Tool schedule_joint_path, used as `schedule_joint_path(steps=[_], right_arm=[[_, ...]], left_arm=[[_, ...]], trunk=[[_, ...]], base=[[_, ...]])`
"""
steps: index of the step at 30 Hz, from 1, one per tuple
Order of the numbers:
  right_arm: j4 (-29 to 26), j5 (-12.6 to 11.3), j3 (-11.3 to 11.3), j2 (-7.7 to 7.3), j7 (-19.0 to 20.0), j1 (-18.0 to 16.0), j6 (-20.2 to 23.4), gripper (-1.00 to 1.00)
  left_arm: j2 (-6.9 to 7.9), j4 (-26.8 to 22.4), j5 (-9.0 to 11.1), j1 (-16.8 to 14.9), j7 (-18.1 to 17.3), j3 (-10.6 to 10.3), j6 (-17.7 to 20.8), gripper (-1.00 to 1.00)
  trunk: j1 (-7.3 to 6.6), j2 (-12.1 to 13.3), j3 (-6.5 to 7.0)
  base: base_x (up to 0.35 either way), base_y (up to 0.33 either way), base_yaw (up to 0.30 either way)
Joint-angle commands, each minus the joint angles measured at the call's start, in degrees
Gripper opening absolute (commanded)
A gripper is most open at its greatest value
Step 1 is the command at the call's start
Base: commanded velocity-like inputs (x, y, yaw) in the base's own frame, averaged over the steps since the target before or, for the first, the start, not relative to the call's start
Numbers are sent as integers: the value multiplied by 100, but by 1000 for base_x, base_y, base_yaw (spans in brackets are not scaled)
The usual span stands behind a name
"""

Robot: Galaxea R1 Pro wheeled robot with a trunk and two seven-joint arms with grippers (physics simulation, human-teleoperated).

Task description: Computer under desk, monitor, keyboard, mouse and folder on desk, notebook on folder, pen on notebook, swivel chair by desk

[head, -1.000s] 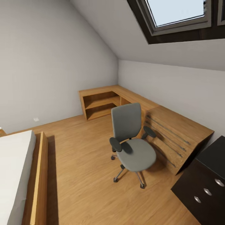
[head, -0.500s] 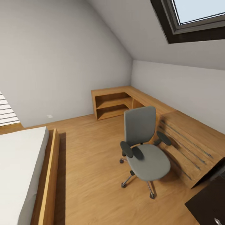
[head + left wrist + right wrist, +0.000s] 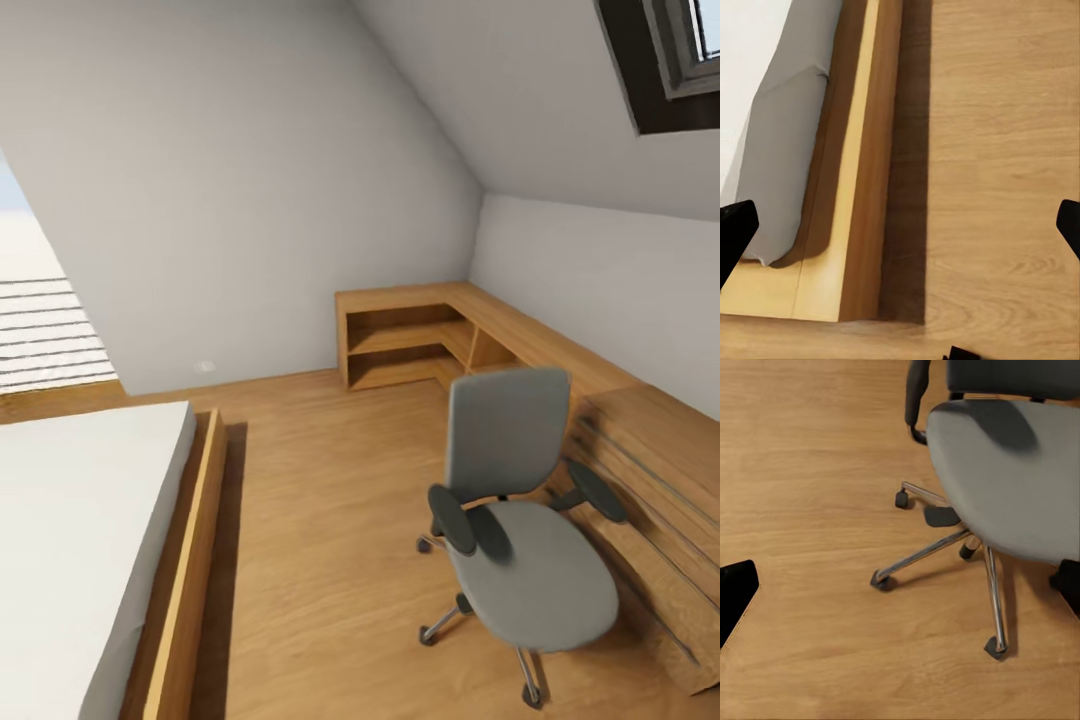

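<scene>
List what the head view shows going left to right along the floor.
Bed → bare wood floor → swivel chair → slatted wooden unit.

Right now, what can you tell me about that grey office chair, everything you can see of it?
The swivel chair stands upright on the wooden floor, close beside the long wooden desk that runs along the wall. Its seat and tall backrest look like grey fabric; two dark padded armrests stick out at the sides. Below, shiny metal legs spread out in a star, each ending in a small dark caster on the floor. The seat is bare; no folder lies on it.
</scene>
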Motion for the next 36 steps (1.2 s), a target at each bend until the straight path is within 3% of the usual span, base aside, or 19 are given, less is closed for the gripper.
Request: schedule_joint_path(steps=[1, 28, 36], right_arm=[[8, -24, 49, 2, -31, -4, -14, 100], [5, -25, 41, -6, -31, -4, -14, 100], [9, -24, 41, -6, -31, -4, -14, 100]], left_arm=[[2, -2, 13, -4, 40, -49, -9, 100], [-76, -2, -6, -4, 37, -67, -26, 100], [-77, -2, -6, -4, 36, -69, -20, 100]], trunk=[[6, -11, -11], [6, -11, -11], [6, -11, -11]], base=[[198, 0, 273], [19, 0, 272], [177, 0, 93]])
